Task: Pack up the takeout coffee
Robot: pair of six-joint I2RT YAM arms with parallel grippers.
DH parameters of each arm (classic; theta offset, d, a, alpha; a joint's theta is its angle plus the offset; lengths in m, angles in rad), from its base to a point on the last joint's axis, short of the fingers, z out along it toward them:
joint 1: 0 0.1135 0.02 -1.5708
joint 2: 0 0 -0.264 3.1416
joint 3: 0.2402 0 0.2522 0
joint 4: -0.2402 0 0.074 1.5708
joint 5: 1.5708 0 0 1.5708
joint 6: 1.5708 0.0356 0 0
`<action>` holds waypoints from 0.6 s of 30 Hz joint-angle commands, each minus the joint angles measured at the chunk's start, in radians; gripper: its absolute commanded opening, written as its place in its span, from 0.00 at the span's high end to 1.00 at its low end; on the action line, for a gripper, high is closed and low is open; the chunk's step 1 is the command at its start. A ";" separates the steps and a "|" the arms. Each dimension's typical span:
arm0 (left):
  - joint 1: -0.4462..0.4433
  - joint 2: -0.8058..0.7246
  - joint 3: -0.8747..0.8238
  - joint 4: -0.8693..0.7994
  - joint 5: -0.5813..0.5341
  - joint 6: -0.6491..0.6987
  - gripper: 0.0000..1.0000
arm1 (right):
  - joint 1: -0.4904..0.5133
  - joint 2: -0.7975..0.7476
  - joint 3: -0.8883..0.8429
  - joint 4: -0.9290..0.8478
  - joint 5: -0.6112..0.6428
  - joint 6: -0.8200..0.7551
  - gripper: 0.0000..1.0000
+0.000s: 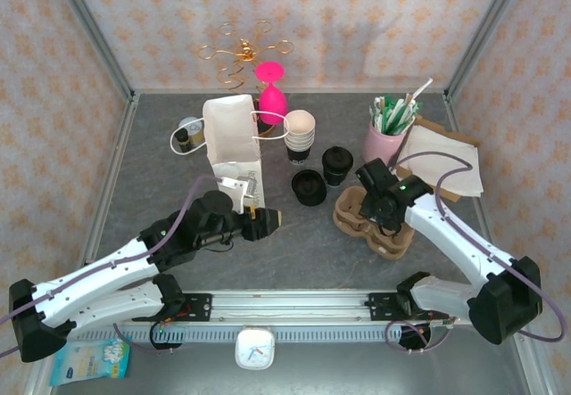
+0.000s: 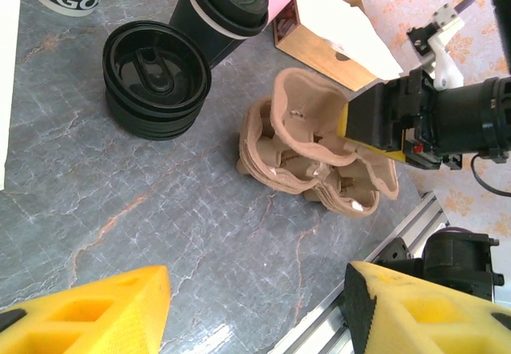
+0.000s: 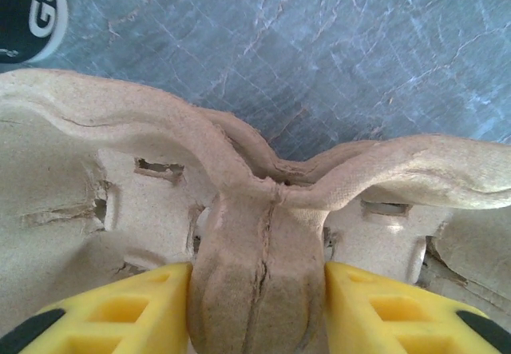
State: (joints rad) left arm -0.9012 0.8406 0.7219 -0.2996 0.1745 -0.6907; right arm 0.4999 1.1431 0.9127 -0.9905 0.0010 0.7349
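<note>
Carrier being lifted, cup not yet in it

From above, the lidded cup [image 1: 337, 165] stands on the surface [image 1: 294, 248] just beside the empty carrier [image 1: 366, 224]. Left wrist: left gripper [image 2: 255, 310], jaws gaping, holding nothing (free to fetch the cup, probably). Right wrist: right gripper [image 3: 257, 310], jaws pinching the carrier's centre post, likely to lift it off the stack.

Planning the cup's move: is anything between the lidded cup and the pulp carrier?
Nothing visible on the table between lidded cup and carrier; the lid stack sits aside. The right pincer is clamped on the carrier's centre post.
</note>
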 commanded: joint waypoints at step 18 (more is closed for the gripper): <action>0.000 -0.029 0.342 -0.368 -0.266 -0.140 0.33 | -0.004 0.032 0.269 -0.115 -0.002 -0.137 0.57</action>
State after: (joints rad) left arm -0.9012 0.8257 1.0008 -0.5526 0.0059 -0.7700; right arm 0.4999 1.1625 1.1324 -1.0847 -0.0055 0.6468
